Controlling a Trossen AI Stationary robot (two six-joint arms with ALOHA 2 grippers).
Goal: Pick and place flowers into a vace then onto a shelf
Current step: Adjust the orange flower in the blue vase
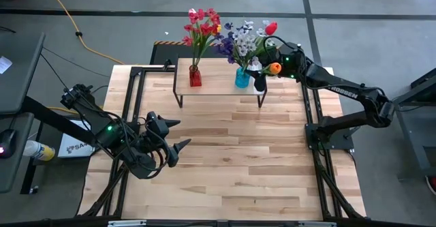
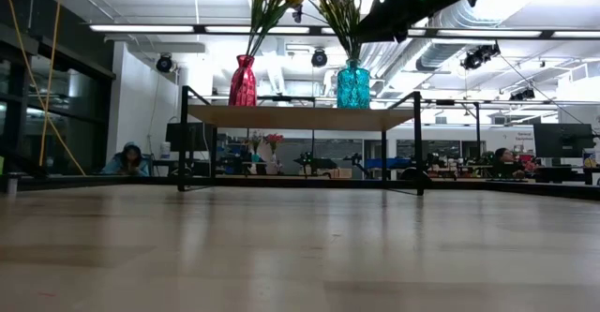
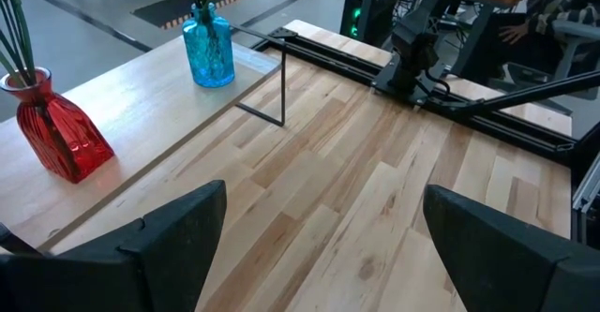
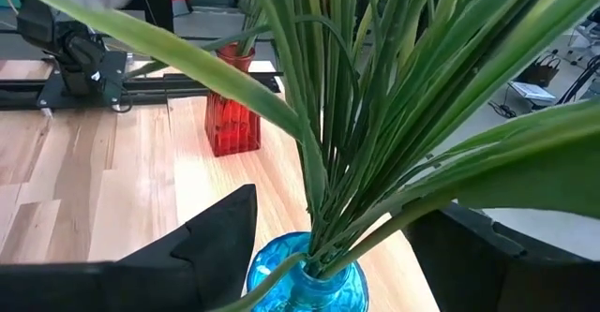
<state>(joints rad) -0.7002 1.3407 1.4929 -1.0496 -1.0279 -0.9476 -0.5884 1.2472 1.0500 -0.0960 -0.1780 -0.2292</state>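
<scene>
A: What did the surface and the room look like?

B: The bench (image 1: 225, 165) was a light wooden slatted top on a black frame, standing on a grey floor with a yellow cable (image 1: 71, 22) running across it. Seen level from the bench top, the room behind was a bright open workshop with ceiling lights and ducts, and a person (image 2: 127, 159) sat far off at 1 side.

A: And the shelf?

B: The shelf (image 1: 218, 84) stood at the far edge of the bench on thin black legs. 2 vases were on it, upright and apart: a red vase (image 1: 195, 76) and a blue vase (image 1: 242, 78), both holding flowers (image 1: 231, 36).

A: Where was the right end effector against those flowers?

B: The right end effector (image 1: 261, 69) hung over the shelf's end, just beside the blue vase. Its fingers were apart, 1 on each side of the green stems (image 4: 356, 134) rising from the blue vase; I could not tell whether they touched them. An orange tulip (image 1: 274, 68) sat right next to it.

A: The left one?

B: The left end effector (image 1: 174, 135) waited high over the near-left part of the bench, well apart from the shelf, fingers spread wide and holding nothing.
</scene>
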